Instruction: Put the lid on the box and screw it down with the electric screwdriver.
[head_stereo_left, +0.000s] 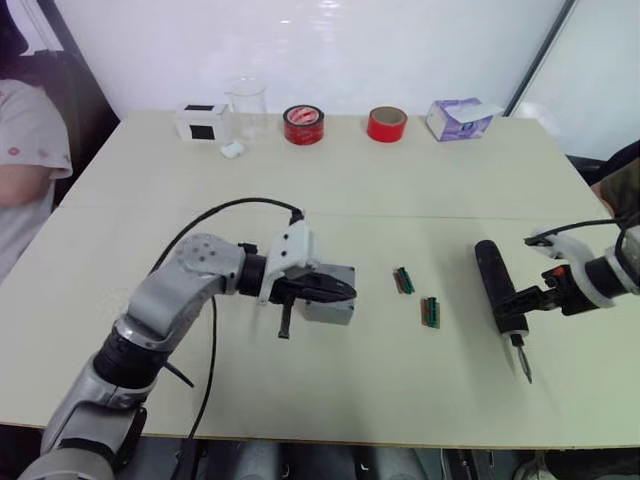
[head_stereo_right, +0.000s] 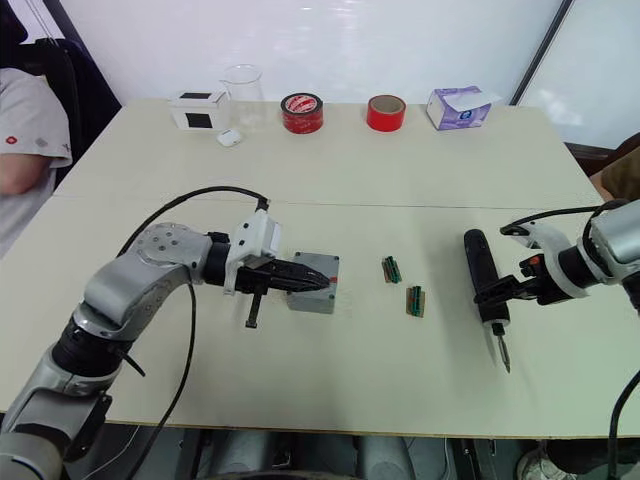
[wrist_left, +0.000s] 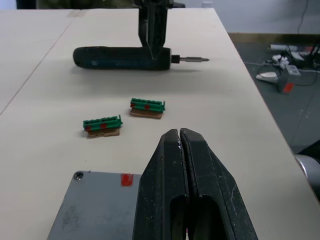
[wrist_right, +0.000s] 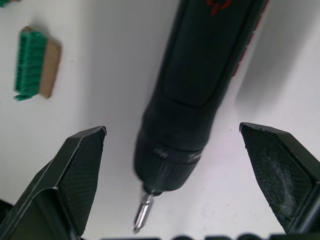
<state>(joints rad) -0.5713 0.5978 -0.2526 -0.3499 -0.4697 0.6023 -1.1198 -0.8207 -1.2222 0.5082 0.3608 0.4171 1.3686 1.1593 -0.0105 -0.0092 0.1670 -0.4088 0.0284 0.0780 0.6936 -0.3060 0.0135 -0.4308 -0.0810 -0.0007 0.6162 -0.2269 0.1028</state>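
Note:
The grey box (head_stereo_left: 332, 300) stands at mid-table with the flat grey lid (wrist_left: 95, 210) on top of it. A red mark shows at the lid's right edge and a screw hole at one corner. My left gripper (wrist_left: 179, 134) is shut with nothing between its fingers, and it lies over the lid's top. The black electric screwdriver (head_stereo_left: 497, 280) lies flat on the table to the right, its metal bit (head_stereo_left: 523, 365) pointing toward the near edge. My right gripper (wrist_right: 180, 165) is open, one finger on each side of the screwdriver near its bit end, with gaps on both sides.
Two small green pieces (head_stereo_left: 403, 280) (head_stereo_left: 431, 310) lie between the box and the screwdriver. Along the far edge stand a white box with a black panel (head_stereo_left: 200, 121), a clear beaker (head_stereo_left: 247, 105), two red tape rolls (head_stereo_left: 303, 124) (head_stereo_left: 386, 123) and a tissue pack (head_stereo_left: 460, 118). A person (head_stereo_left: 25, 160) sits at the left.

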